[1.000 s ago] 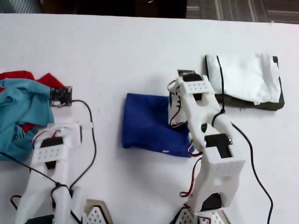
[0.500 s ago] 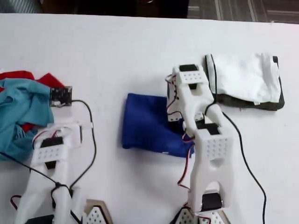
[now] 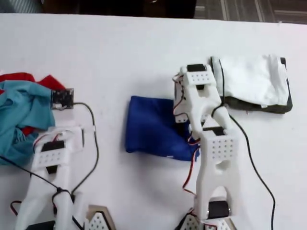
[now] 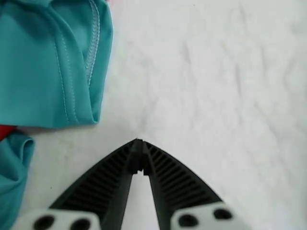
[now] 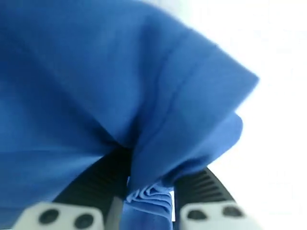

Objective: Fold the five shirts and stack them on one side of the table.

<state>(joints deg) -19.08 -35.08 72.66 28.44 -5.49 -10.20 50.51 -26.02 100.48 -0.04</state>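
Arms first, nearest me: both white, bases cut off at the table's front edge. The left arm (image 3: 52,155) stands low beside the crumpled pile. The left gripper (image 4: 139,165) has its black jaws pressed together, tips meeting, over bare white table (image 3: 120,48). Near those tips lies a hemmed edge of the teal shirt (image 4: 50,62), w/ a sliver of the red shirt (image 4: 4,132) poking out under it.

The right arm (image 3: 212,148) stretches over the right edge of the blue shirt (image 3: 151,127) and hides that part from above. The right gripper (image 5: 144,189) is pinching a bunched fold of it. Cloth drapes over the jaws, so the tips can't be made out. The blue shirt sits mid-table, folded to a rough rectangle.

Farther left, teal lies heaped on red, unfolded, partly cut off by the frame edge. Farther right, a folded white shirt (image 3: 252,76) rests on a folded dark shirt (image 3: 261,106). The dark one shows as a thin edge, exact colour hard to call.
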